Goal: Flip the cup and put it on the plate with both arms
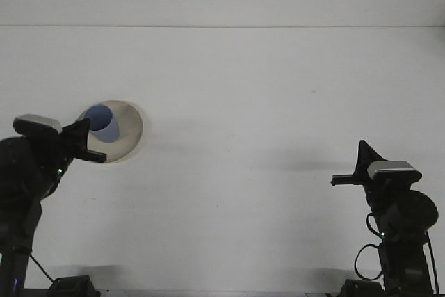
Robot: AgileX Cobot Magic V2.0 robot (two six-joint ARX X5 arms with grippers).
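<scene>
One blue cup (101,122) upright on one beige plate (129,130), white counter (243,102), left gripper (83,142) overlapping the plate's near-left edge, right gripper (356,169) well right of the plate, both jaws closed

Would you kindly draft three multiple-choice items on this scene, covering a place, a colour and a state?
1. Where is the cup?
A. on the plate
B. on bare table
C. in the right gripper

2. What colour is the cup?
A. red
B. blue
C. green

3. How does the cup stand?
A. on its side
B. mouth down
C. upright, mouth up

Answers:
1 A, it sits within the rim of the plate.
2 B, its wall is light blue.
3 C, its open mouth faces up.
</scene>
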